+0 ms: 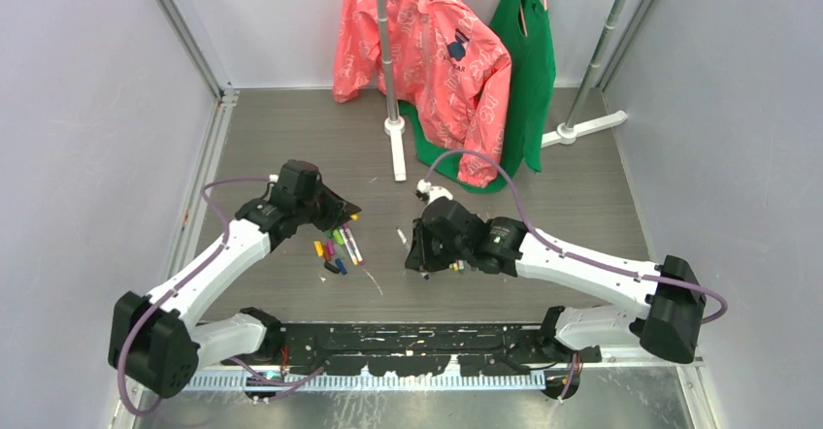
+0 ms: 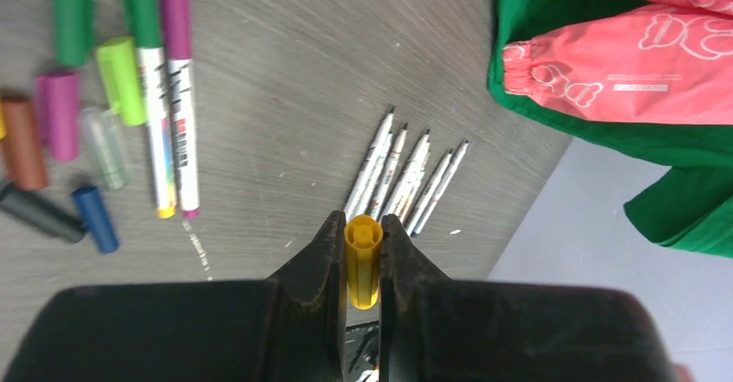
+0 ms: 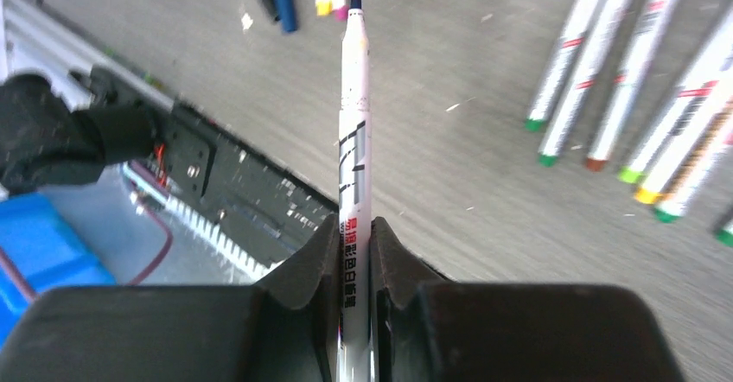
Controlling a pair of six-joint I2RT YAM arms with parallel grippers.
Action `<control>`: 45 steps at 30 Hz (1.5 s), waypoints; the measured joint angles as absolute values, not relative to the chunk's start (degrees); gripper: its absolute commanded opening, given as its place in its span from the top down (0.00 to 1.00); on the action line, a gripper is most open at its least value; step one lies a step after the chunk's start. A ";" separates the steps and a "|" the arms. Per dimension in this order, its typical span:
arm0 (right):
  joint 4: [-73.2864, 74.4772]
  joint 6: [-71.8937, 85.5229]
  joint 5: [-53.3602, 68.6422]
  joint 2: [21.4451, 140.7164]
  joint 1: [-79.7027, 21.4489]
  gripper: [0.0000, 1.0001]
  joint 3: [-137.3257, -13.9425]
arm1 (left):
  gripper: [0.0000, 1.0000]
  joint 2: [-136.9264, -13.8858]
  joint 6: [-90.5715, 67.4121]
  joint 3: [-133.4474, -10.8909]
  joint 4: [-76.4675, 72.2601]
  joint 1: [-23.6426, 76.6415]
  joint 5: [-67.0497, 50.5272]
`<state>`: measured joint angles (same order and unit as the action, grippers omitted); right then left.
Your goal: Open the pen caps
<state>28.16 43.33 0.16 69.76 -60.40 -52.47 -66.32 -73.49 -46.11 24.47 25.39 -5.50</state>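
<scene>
My left gripper [image 2: 363,226] is shut on a yellow pen cap [image 2: 363,261], held above the table; it also shows in the top view [image 1: 345,212]. Below it lie several loose pen caps: green [image 2: 71,10], lime [image 2: 121,79], purple [image 2: 60,114], brown [image 2: 24,144], blue [image 2: 95,218]. Two capped pens [image 2: 171,123] lie beside them. A row of uncapped pens [image 2: 406,175] lies further right. My right gripper [image 3: 354,231] is shut on an uncapped white pen [image 3: 354,131], tip pointing away. More uncapped pens [image 3: 640,71] lie to its right.
Pink [image 1: 437,50] and green [image 1: 529,70] garments hang on a rack at the back, with its white foot [image 1: 396,148] on the table. A toothed metal rail [image 3: 233,244] runs along the near edge, with a blue bin [image 3: 43,244] beyond it. Grey walls close both sides.
</scene>
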 measured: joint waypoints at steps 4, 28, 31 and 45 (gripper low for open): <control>31.88 42.02 -3.62 70.52 -56.01 0.99 -54.33 | 1.00 -62.02 -72.34 -46.02 31.46 25.56 -2.42; 39.68 36.69 -14.57 87.83 -41.78 0.97 -54.87 | 1.00 -67.16 -72.79 -39.18 46.54 27.33 9.56; 39.42 36.32 -14.57 88.99 -40.97 0.94 -54.87 | 0.99 -68.75 -72.71 -39.22 46.54 27.33 10.02; 37.93 35.90 -13.91 93.17 -39.20 0.71 -54.87 | 0.82 -74.56 -72.86 -40.27 46.50 27.33 10.98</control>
